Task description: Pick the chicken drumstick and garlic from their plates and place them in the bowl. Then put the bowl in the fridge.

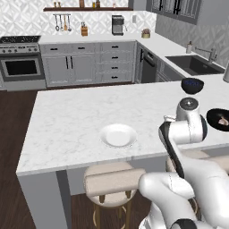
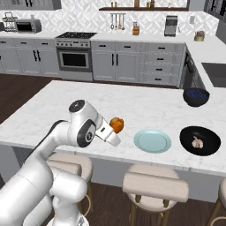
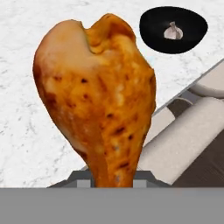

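Pinching the chicken drumstick [image 3: 98,100] by its narrow end above the worktop [image 2: 145,106], the gripper [image 2: 115,133] could lose it short of the black bowl [image 2: 212,143], already holding the garlic [image 2: 197,141], if that thin glossy end slips.

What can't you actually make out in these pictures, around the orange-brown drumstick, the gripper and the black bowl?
- Inner faces of the gripper's fingertips: hidden by the glossy orange-brown chicken drumstick in the hand view.
- Wide black bowl holding the pale garlic bulb: cut off by the right edge in the left base view.
- Drumstick's narrow end: covered by the white hand in the right base view.
- Items on the far wall shelf: too small to identify.
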